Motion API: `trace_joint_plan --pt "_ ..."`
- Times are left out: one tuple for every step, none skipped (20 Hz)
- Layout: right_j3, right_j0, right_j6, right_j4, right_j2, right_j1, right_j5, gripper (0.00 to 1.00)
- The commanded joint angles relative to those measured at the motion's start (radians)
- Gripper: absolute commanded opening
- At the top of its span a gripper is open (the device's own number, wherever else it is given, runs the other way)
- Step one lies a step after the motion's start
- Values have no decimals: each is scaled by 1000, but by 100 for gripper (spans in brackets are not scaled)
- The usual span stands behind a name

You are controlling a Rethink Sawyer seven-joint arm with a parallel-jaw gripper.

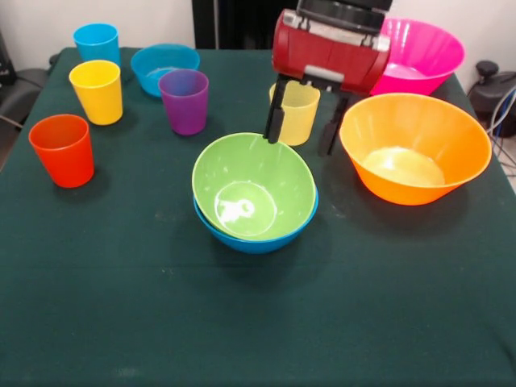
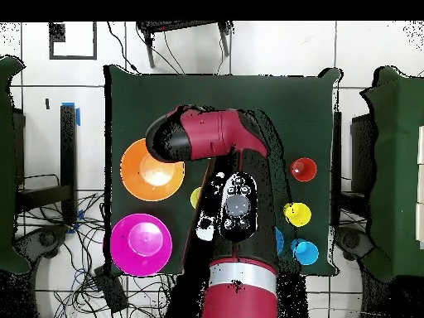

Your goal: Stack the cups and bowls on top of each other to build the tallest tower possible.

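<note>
Pale yellow-green cup [image 1: 297, 111] sitting on the table, behind and well below the two dark fingers [image 1: 275, 113] of the gripper [image 1: 303, 119], spread wide and not yet touching plastic, as far as can be told from the front. Looks like lining up for a grab, nothing lifted yet.

Tower so far: just the green bowl [image 1: 251, 187] nested and tilted in the medium blue bowl [image 1: 256, 239] mid-bench. Big orange bowl [image 1: 415, 147] lower down beside the gripper, pink bowl [image 1: 419, 53] behind it. Orange cup [image 1: 63, 149], yellow cup [image 1: 97, 90], blue cup [image 1: 97, 43], purple cup [image 1: 185, 100] and small blue bowl [image 1: 164, 66] all loose on the other side.

Stuff that could go sideways here:
- Off-centre squeeze on thin tapered plastic, so probably a pop-out or a tip-over.
- Fingers still well above the orange bowl rim, but once down, an easy nudge while closing or lifting.
- Slanted green bowl, so a wobbly seat for anything dropped in.

Overhead mostly blocked by the arm [image 2: 217, 137], so no help on alignment.
</note>
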Motion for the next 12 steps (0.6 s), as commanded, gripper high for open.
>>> trace_joint_plan --pt "64 53 -47 -116 13 85 38 100" --pt "51 64 -43 -122 4 91 45 100" --pt "29 85 -39 -146 -18 104 42 100" --pt "23 89 -45 -157 -22 105 40 100" --pt "18 84 -62 -155 -12 102 50 100" --pt "17 78 -68 -149 -5 100 59 100" --pt "17 73 -77 -142 3 94 68 100" --pt "14 71 -81 -142 7 94 70 100" --pt "13 68 -85 -140 14 95 72 100" --pt "9 69 -78 -131 15 96 82 100" --pt "6 70 -70 -121 17 98 92 100" --pt "5 70 -60 -111 16 98 101 100"
